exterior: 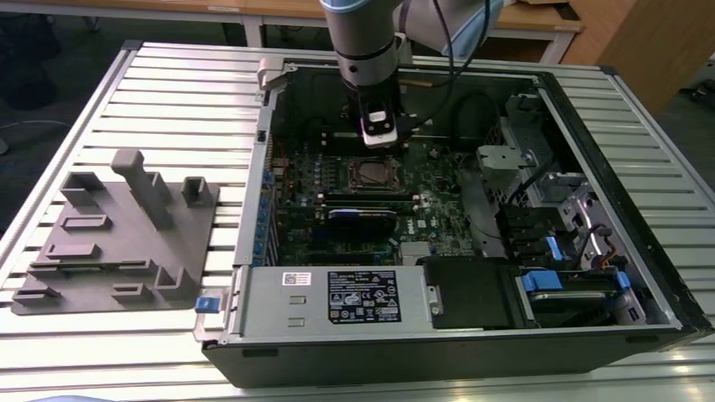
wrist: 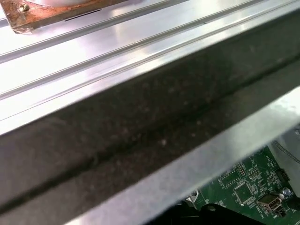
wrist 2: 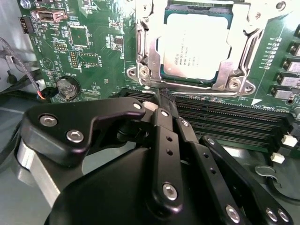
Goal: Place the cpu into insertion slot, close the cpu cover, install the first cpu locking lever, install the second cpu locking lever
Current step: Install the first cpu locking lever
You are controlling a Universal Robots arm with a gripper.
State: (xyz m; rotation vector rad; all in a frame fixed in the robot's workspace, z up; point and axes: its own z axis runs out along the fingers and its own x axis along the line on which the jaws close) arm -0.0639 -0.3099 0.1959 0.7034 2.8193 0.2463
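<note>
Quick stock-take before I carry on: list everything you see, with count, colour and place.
Computer case: one, black, open on the slatted table.
Motherboard: one, green, inside the case.
cpu: one, silver-grey, seated in the insertion slot.
cpu cover: one, silver, framing the cpu.
Coin cell: one, dark, on the motherboard.
Fixture block: one, grey, exterior view's left.
Gripper: one, black, jaws together, close by the socket's edge.

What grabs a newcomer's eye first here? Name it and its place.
The open computer case on the slatted table, with the arm's gripper reaching down into it just above the socket. In the second wrist view, the cpu sits in the insertion slot, framed by the cpu cover. A grey parts holder lies at the exterior view's left.
</note>
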